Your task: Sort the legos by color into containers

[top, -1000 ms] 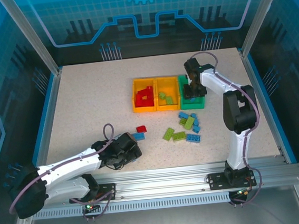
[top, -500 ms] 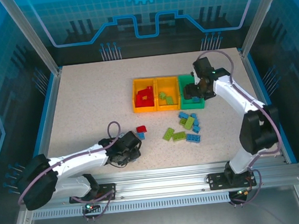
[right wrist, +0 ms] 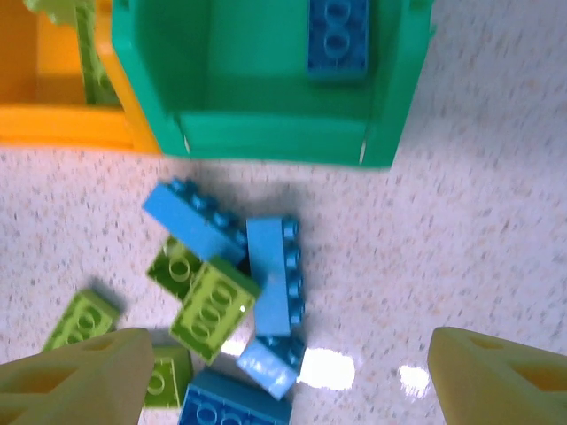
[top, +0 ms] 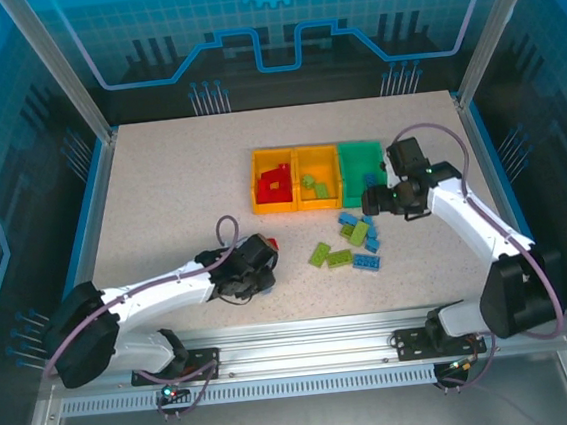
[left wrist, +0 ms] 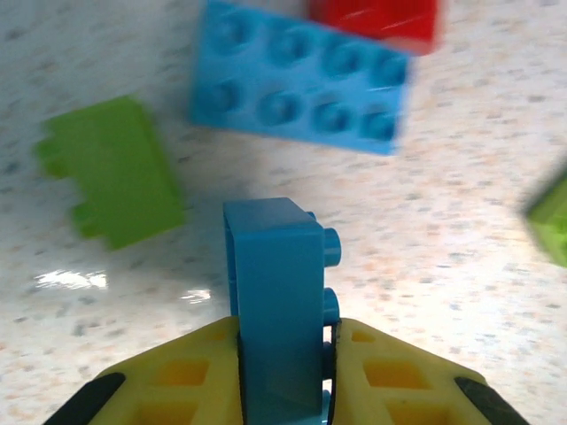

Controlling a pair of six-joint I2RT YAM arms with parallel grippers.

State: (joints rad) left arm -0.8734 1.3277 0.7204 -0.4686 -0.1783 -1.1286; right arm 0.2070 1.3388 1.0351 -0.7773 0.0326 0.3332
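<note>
Two yellow fingers of the left claw squeeze a small blue brick tight. The brick stands up on its edge, and in the left wrist view its bumps point to the right. Below it on the table lie a long blue brick, a red brick right by its far end, and a lime brick off to the left. From above, this claw sits low near the front of the table, just beside the red brick.

The right claw is wide open and has nothing in it. It hangs over a little pile of blue and lime bricks on the table. Just past the pile is the green bin. One dark blue brick lies inside it. Two yellow bins sit in a row right next to the green bin. The far yellow bin holds red bricks. The middle yellow bin holds lime bricks.
</note>
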